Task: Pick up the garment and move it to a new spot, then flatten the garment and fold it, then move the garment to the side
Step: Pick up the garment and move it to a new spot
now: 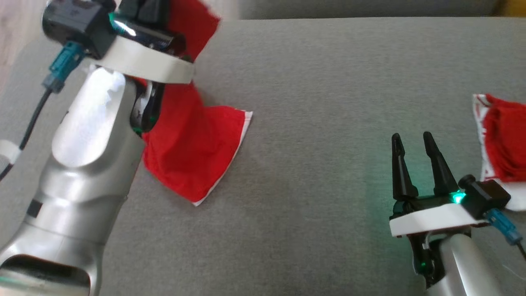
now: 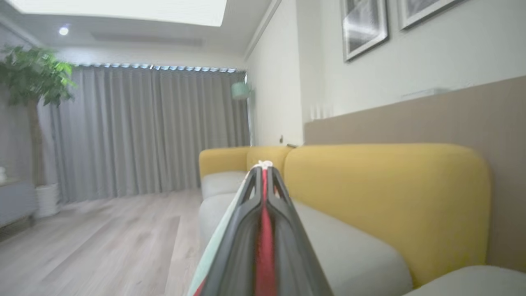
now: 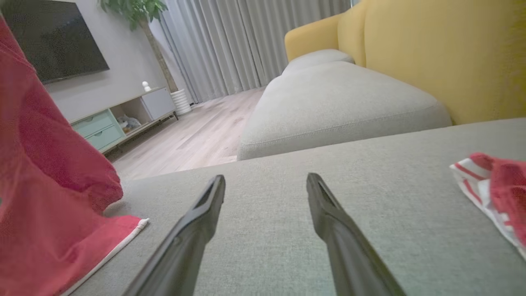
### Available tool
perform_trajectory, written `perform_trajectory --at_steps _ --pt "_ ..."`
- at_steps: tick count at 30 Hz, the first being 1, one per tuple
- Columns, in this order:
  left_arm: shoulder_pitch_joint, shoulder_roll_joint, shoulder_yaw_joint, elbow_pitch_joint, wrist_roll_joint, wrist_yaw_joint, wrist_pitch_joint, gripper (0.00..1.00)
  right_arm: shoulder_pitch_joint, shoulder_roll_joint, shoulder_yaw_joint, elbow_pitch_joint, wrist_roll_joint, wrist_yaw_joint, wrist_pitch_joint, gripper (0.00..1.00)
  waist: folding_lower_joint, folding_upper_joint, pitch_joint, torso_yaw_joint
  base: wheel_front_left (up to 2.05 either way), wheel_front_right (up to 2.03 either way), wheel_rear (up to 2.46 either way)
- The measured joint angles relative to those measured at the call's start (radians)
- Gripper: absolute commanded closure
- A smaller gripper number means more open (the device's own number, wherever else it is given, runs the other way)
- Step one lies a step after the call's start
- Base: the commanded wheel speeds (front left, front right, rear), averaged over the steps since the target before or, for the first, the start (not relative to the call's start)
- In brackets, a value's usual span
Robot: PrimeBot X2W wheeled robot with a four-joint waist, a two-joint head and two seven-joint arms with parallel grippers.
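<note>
The garment [image 1: 193, 152] is red cloth with a white edge. Its upper part hangs from my left gripper, and its lower corner rests on the grey cushion [image 1: 320, 102]. In the left wrist view my left gripper [image 2: 263, 168] is shut, with a strip of the red garment [image 2: 264, 230] pinched between the fingers. The pale left forearm [image 1: 90, 135] covers the garment's left side. My right gripper [image 1: 413, 142] hovers low over the cushion at the lower right, open and holding nothing [image 3: 266, 181]. The garment [image 3: 45, 197] hangs well to its left.
A second red and white cloth [image 1: 503, 148] lies folded at the cushion's right edge, just right of my right gripper [image 3: 497, 193]. Yellow backrests [image 3: 431, 53] rise behind the seat. Wooden floor [image 2: 102, 246] lies beyond the cushion's left end.
</note>
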Motion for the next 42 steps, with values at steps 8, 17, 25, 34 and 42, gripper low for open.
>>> perform_trajectory --at_steps 8,17,25,34,42 --pt "0.003 0.015 -0.017 -0.258 0.009 0.035 0.042 1.00 0.001 0.000 0.005 -0.001 0.022 0.000 0.000 0.00 0.0000 0.0000 -0.022 -0.078 0.00 0.00 0.00" --pt "-0.004 0.008 -0.038 -0.323 0.017 0.062 0.115 1.00 -0.005 0.000 0.042 -0.010 0.057 0.000 0.000 0.00 0.0001 0.0000 -0.004 -0.183 0.00 0.00 0.00" --pt "-0.135 -0.018 -0.071 -0.175 0.035 0.050 0.160 1.00 -0.040 0.000 0.112 -0.032 0.102 0.000 0.000 0.00 0.0003 0.0000 0.066 -0.295 0.00 0.00 0.00" --pt "-0.209 -0.041 -0.177 0.114 0.099 -0.005 0.153 0.00 -0.067 0.000 0.165 -0.048 0.139 0.000 0.000 0.00 0.0004 0.0000 0.151 -0.403 0.00 0.00 0.00" --pt "-0.231 -0.034 -0.165 0.214 0.097 -0.007 0.064 0.00 -0.068 0.000 0.150 -0.050 0.127 0.000 0.000 0.00 0.0002 0.0000 0.151 -0.360 0.00 0.00 0.00"
